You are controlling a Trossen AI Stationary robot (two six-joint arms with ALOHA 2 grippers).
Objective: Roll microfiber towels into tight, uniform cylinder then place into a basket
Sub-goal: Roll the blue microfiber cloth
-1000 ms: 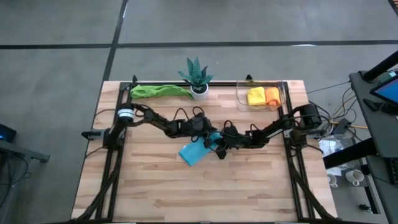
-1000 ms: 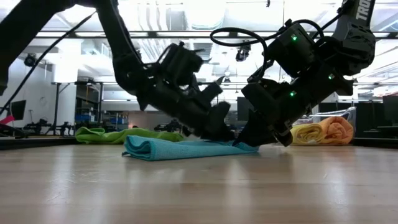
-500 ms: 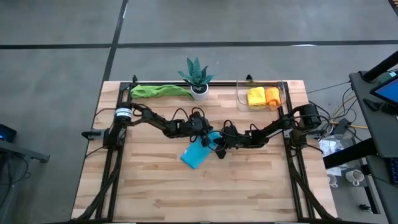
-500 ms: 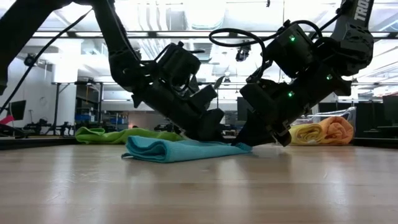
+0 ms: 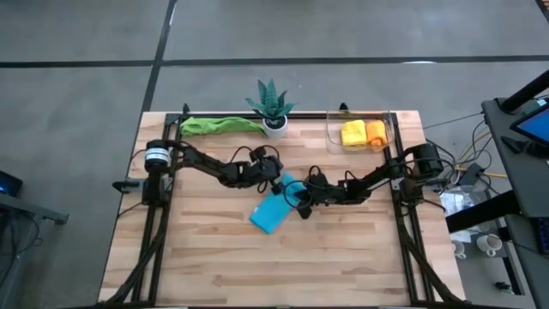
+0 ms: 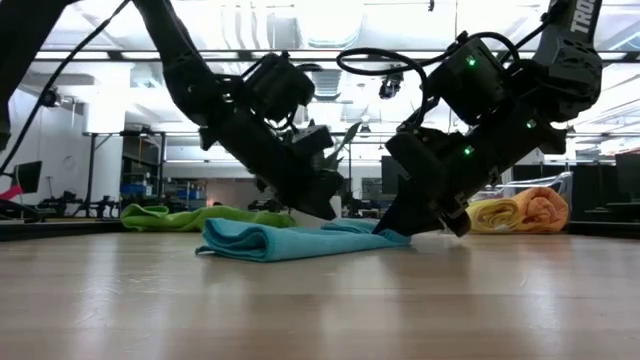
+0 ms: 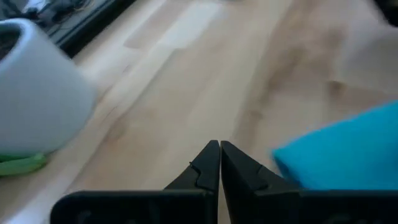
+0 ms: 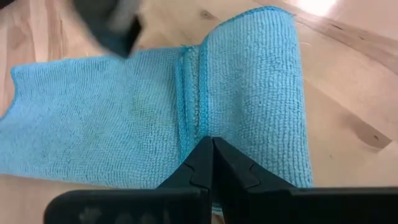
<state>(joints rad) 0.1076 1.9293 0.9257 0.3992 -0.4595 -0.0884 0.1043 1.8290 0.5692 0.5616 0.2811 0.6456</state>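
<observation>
Two rolled towels, yellow [image 5: 352,133] and orange [image 5: 375,131], already lie side by side in the basket [image 5: 331,130] at upper right of the high view. A green towel [image 5: 220,125] lies unrolled along the table's top edge, left of the potted plant [image 5: 272,106].

Light blue towel [image 5: 273,209] lies at centre of the high view, folded into a strip, one end doubled over; not yet rolled.

Right gripper [image 5: 302,202]: fingers closed together, tips pressed down on the towel's upper-right end. In the right wrist view the closed tips [image 8: 211,149] rest on the cloth beside a stitched hem; whether they pinch any fabric cannot be told.

Left gripper [image 5: 276,182]: fingers closed and empty, tips [image 7: 218,151] over bare wood. It hangs just beside the towel's upper corner, apart from it, with the white pot [image 7: 34,93] nearby.

Step in hand, as judged: rolling the blue towel, at the very start.

Next move calls for the left gripper to get back onto the cloth and pin it, while the doubled end is turned over evenly along the strip. Uneven pressure risks a loose or cone-shaped roll.
</observation>
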